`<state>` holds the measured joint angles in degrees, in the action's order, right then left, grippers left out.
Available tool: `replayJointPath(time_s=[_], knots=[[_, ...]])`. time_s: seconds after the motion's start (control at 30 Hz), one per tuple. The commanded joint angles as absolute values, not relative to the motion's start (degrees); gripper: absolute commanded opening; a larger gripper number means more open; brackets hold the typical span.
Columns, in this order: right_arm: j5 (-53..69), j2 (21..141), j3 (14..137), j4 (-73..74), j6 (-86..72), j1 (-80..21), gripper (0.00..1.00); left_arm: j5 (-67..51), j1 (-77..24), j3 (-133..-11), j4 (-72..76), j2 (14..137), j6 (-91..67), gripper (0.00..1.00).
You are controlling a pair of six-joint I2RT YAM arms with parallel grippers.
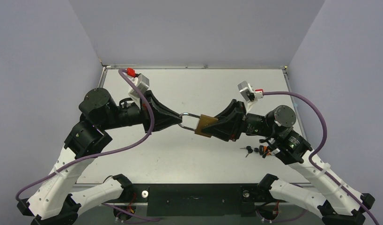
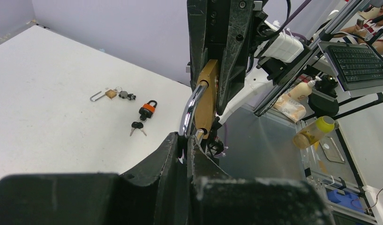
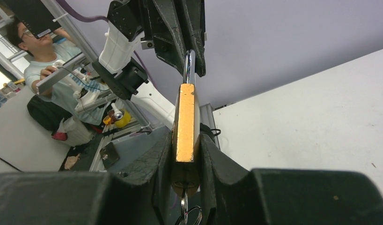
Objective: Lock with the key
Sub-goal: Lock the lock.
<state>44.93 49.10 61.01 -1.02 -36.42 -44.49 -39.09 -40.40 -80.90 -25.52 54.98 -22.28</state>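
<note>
A brass padlock (image 1: 204, 125) hangs in the air between both grippers over the middle of the table. My left gripper (image 1: 181, 120) is shut on its chrome shackle (image 2: 191, 108); the shackle's free end sits just outside the brass body (image 2: 207, 96). My right gripper (image 1: 214, 126) is shut on the padlock body (image 3: 186, 123), which stands edge-on between the fingers (image 3: 158, 159). A key (image 3: 184, 205) with a wire ring sticks in the keyhole at the body's bottom. The left gripper (image 3: 180, 33) also shows gripping the shackle (image 3: 189, 65).
An orange padlock (image 2: 148, 109), a small brass padlock with keys (image 2: 109, 94) and loose black-headed keys (image 2: 137, 126) lie on the white table (image 1: 189, 159) near the right arm's base, seen in the top view as a dark cluster (image 1: 255, 150). Purple cables loop beside both arms.
</note>
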Motion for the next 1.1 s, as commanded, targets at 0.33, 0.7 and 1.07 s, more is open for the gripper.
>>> replayJointPath(time_s=[0.33, 0.7, 1.07], knots=[[28.8, 50.5, 68.1, 1.5, -23.8, -52.5, 0.0, -38.8, -44.4, -77.8, -18.4, 58.8, -27.7, 0.0], [22.5, 52.6, 69.6, 1.4, -22.1, -54.0, 0.0, -32.8, -48.7, -77.3, -19.8, 60.6, -26.6, 0.0], [13.4, 55.6, 74.1, 7.1, -18.2, -56.9, 0.0, -18.8, -53.3, -78.3, -23.6, 62.2, -23.8, 0.0]])
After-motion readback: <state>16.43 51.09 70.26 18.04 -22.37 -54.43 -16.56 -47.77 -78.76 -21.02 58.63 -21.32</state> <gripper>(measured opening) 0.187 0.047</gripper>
